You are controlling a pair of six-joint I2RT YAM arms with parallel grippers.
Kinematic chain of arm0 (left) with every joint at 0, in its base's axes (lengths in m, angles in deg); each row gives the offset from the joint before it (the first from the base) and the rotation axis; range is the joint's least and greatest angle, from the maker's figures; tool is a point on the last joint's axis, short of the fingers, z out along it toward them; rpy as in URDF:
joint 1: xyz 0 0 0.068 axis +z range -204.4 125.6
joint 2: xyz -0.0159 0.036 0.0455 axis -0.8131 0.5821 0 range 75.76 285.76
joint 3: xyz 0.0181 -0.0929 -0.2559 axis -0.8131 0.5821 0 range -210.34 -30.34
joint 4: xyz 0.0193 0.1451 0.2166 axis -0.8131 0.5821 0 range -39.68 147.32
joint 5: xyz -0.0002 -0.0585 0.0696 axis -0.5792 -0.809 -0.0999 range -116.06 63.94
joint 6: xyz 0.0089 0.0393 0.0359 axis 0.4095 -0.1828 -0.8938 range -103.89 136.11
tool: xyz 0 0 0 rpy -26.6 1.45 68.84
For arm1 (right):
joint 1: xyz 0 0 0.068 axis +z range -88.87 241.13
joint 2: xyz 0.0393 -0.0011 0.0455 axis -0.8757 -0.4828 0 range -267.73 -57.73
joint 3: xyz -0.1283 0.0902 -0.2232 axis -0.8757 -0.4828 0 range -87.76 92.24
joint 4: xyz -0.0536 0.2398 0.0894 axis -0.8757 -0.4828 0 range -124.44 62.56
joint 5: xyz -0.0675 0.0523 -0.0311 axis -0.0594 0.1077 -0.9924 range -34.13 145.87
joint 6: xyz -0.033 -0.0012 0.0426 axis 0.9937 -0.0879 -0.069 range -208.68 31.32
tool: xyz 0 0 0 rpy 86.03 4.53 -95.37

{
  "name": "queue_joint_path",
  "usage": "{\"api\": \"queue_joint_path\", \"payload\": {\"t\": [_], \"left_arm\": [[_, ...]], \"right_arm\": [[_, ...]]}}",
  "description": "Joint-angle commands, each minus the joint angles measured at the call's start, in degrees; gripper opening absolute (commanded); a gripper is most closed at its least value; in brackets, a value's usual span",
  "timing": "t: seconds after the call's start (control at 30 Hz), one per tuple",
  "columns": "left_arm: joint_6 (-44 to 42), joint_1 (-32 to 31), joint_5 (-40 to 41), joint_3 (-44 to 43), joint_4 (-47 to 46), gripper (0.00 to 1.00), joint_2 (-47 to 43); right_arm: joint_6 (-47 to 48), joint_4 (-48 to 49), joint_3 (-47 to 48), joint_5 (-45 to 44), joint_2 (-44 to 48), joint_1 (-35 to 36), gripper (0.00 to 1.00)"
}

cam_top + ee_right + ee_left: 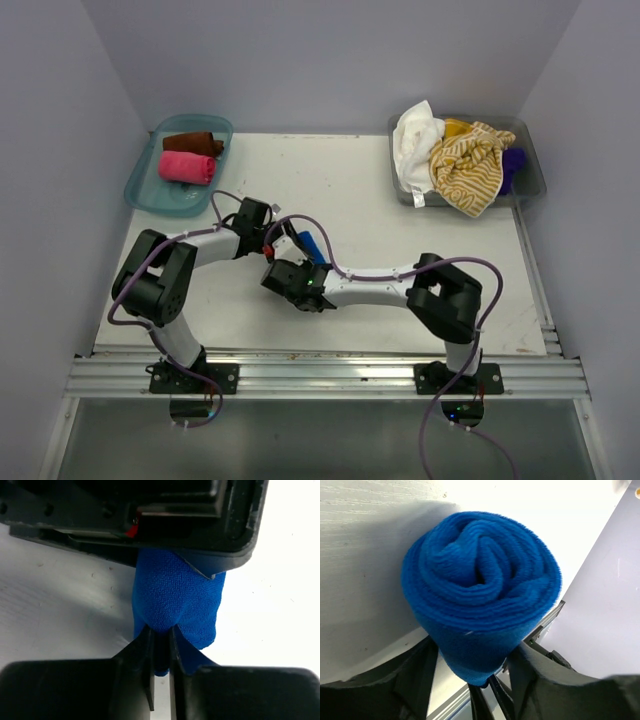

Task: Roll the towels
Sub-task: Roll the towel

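Over the counter [400, 215], the blue towel [480, 585], being released by the left claw [475, 672] and pinched at six o'clock by the right claw [160, 645], could be pulled unrolled.

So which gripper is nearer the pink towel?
Left. The left gripper, right of the pink towel, is letting go of the blue towel; the right gripper pinches it, slightly farther off.

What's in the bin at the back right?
A white towel, a yellow striped towel and a bit of purple towel, heaped. Anything beneath them in the bin is covered.

Rolled towels [187, 167] lie in the left tray [170, 199].
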State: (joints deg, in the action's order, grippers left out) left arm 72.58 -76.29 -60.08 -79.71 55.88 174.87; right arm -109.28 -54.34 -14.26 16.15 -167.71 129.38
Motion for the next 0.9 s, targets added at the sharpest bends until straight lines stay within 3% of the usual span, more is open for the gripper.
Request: {"api": "queue_joint_path", "payload": {"t": [0.0,0.07,0.23,0.33,0.47,0.63,0.87], "left_arm": [[-0.4,-0.2,1.9,-0.2,2.7,0.61,-1.8],[-0.7,-0.2,2.3,-0.5,3.4,0.7,-2.5],[-1.4,-0.1,2.6,-1.0,3.8,0.8,-3.0],[-1.5,-0.1,2.6,-1.0,3.8,0.81,-2.9],[-1.4,-0.2,3.1,-1.2,3.4,0.7,-3.0],[-2.4,-0.2,4.7,-2.8,4.5,0.67,-3.5],[-5.8,-0.3,11.6,-4.1,8.2,0.82,-5.8]], "right_arm": [[-3.1,3.2,-2.5,-0.7,2.6,-2.1,0.05],[-3.0,5.4,-5.1,4.2,4.9,-3.0,0.0],[-3.1,14.3,-12.0,16.8,11.7,-7.3,0.0],[-3.9,18.4,-15.2,23.5,14.5,-9.4,0.0],[-5.0,20.4,-16.4,27.5,15.6,-10.9,0.0],[-7.5,22.1,-17.2,32.5,15.8,-12.5,0.0],[-11.3,24.3,-17.9,37.7,14.9,-14.6,0.0]]}}
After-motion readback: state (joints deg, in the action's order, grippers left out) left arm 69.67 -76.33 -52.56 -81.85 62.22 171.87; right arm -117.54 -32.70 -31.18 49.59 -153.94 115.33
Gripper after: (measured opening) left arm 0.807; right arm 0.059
